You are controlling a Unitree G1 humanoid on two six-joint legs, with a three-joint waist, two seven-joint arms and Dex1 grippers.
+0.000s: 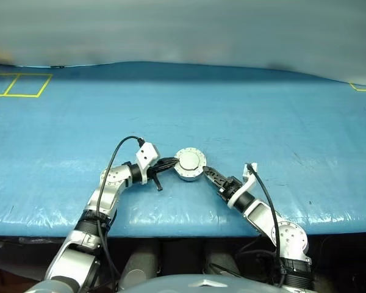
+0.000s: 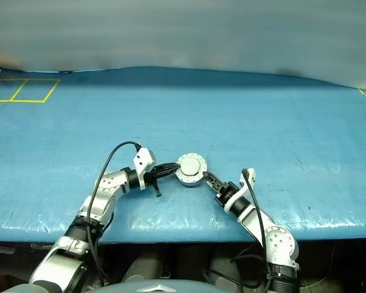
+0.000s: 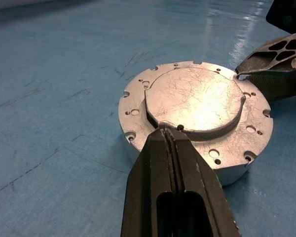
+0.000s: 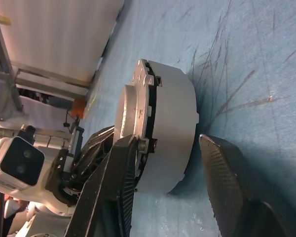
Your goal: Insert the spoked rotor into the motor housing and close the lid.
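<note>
Silver motor housing (image 1: 190,166) sits on the blue table (image 1: 244,116), near its front edge, between the two grippers. Lid (image 3: 197,101) is down flat on top of the housing, plain light grey outside facing up, scratched and catching a bright glare in the left wrist view. Around the lid a flange ring with small holes shows. Spoked rotor not to be made out with the lid down.

Left gripper (image 1: 171,163) reaches in from the left side of the housing. Jaws pressed together, nothing between them. In the left wrist view the closed tips sit at the lid's near edge, at the step where lid meets flange; contact looks likely but cannot be told for sure.

Right gripper (image 1: 207,173) comes in from the right, low and angled toward the housing. Jaws parted. In the right wrist view one finger (image 4: 116,185) lies against the lid-side rim of the housing, the other finger (image 4: 227,182) stands off beside the base, with a gap to the housing wall. Not clamped on it.

Yellow tape markings (image 1: 21,84) lie at the far left corner of the table, well apart from the work.
</note>
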